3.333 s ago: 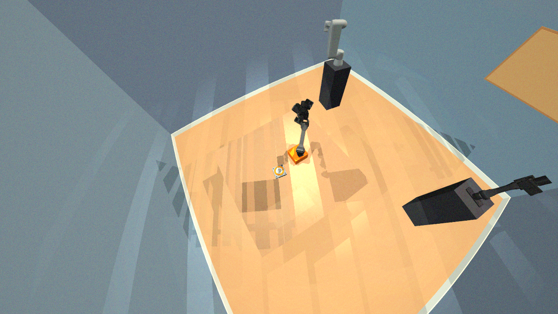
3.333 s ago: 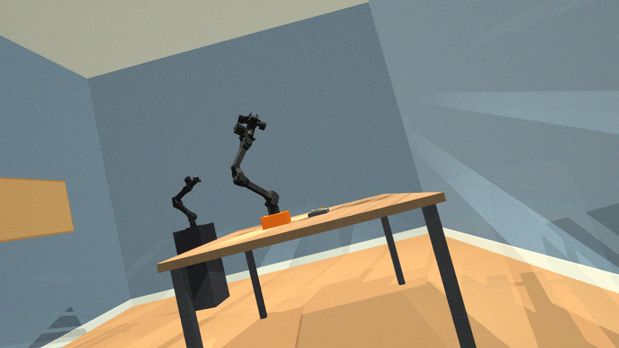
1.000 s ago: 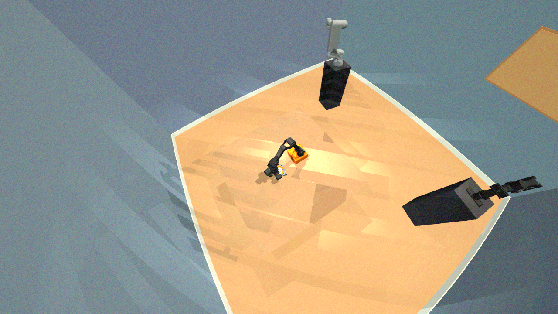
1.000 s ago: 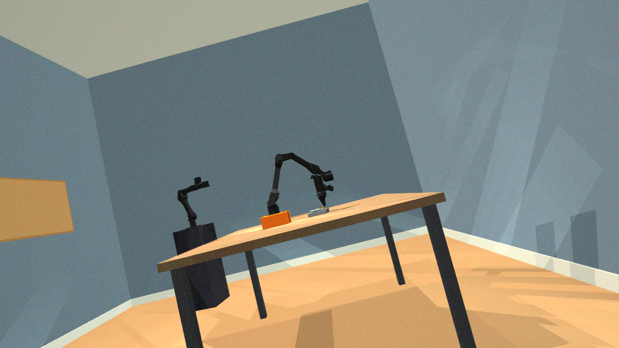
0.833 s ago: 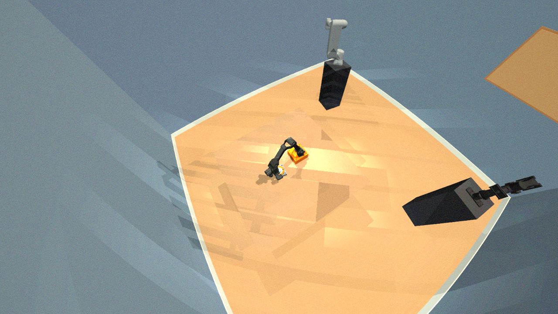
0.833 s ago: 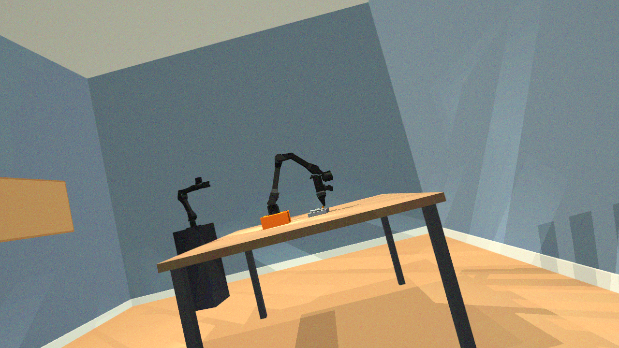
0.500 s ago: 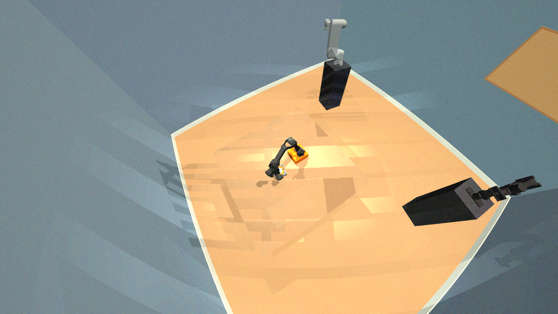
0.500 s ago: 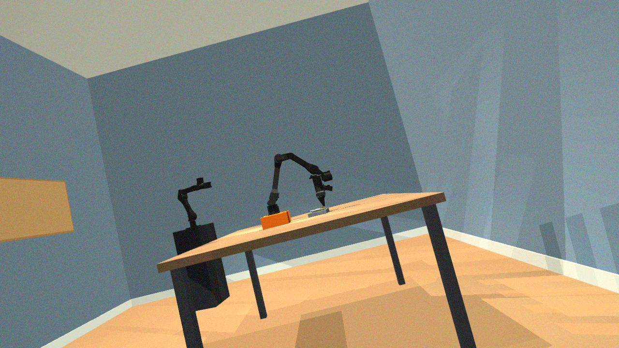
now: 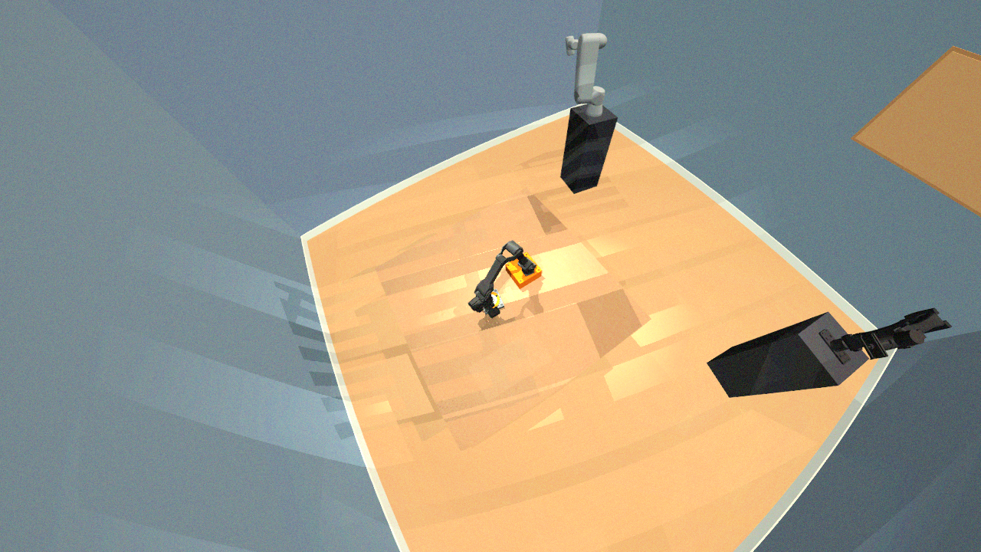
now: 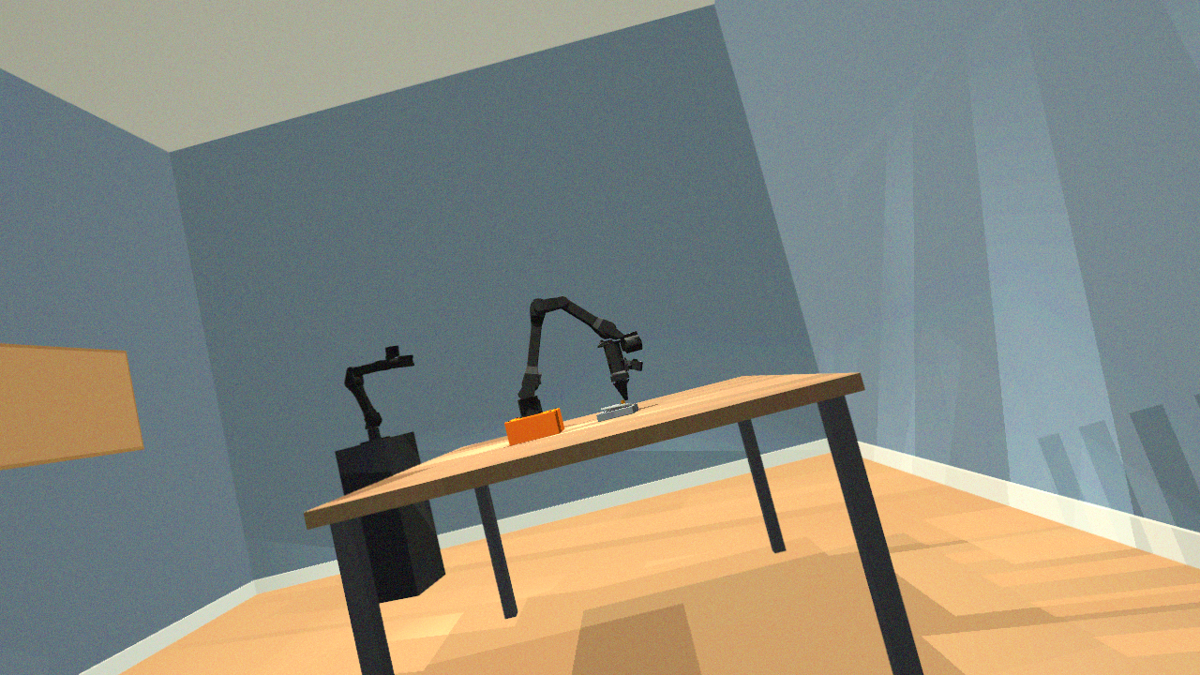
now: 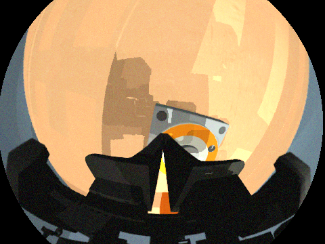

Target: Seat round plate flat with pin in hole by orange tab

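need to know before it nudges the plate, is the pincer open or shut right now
Shut, holding nothing: in the wrist view the pincer fingers meet at a point just over the orange round plate.
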Controlling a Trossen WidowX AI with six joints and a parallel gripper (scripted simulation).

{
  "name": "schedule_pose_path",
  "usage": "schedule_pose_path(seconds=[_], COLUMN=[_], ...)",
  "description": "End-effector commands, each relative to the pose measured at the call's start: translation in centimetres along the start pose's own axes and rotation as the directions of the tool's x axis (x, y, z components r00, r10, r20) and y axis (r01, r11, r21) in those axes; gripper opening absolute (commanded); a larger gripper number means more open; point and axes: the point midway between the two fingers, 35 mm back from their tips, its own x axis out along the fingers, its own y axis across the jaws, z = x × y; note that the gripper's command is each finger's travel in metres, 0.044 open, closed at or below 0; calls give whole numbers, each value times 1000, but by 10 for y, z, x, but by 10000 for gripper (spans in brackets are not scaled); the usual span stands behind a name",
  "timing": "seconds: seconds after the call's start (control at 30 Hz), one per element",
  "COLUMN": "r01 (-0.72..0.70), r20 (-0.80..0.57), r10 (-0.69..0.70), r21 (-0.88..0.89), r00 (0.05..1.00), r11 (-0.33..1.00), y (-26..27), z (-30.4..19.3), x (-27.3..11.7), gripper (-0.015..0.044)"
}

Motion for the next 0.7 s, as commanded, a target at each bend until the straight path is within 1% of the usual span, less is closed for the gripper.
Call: schedule_pose_path(seconds=[0.0,0.67], r01=[-3,-4], r20=[-18,-19], r10=[3,4], r21=[-3,-3], r00=[1000,1000], r11=[1000,1000], y=[4,9], z=[-7,-16], x=[4,3], gripper=[0,0])
